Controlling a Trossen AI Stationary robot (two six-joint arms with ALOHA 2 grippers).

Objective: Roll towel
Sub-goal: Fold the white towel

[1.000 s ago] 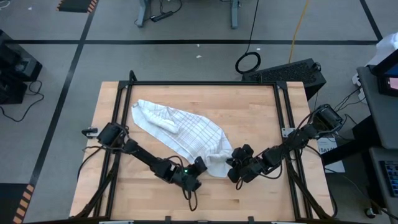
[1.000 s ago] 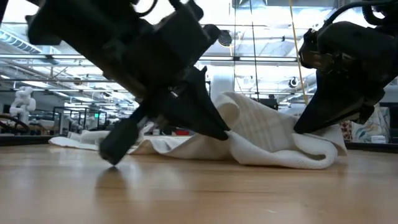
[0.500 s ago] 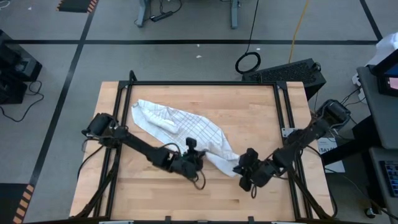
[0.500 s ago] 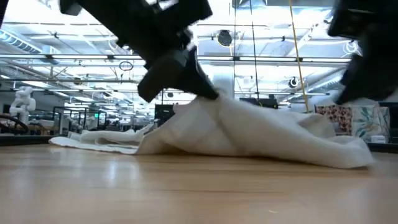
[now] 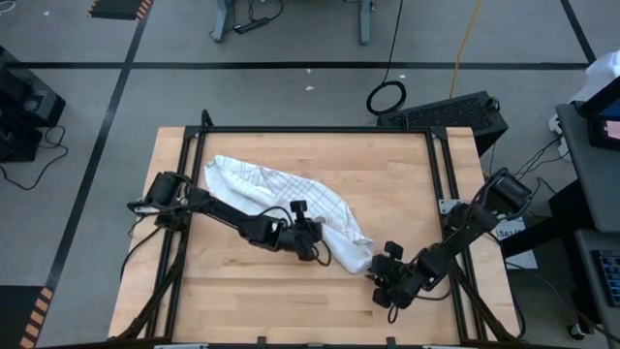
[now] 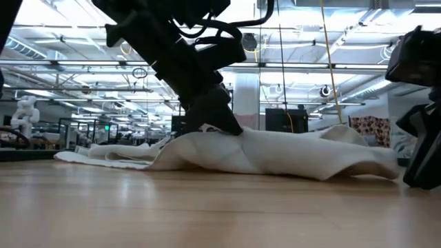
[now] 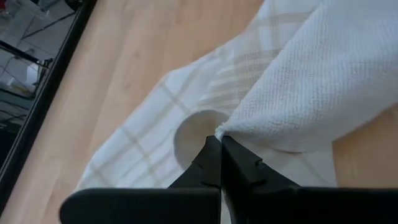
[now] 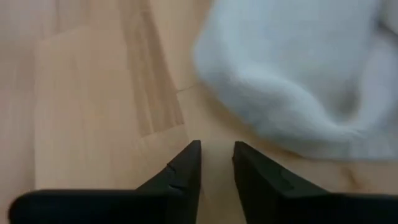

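The towel (image 5: 291,204) lies crumpled on the wooden table (image 5: 387,184), running diagonally from the far left toward the near centre. The left gripper (image 5: 308,233) sits at the near edge of the towel's middle section, with its fingers (image 7: 214,158) pressed together on a fold of cloth. The right gripper (image 5: 387,274) is low over the bare table, just beside the towel's near right end. Its fingers (image 8: 186,165) stand slightly apart with nothing between them, pointing toward the rounded end of the cloth.
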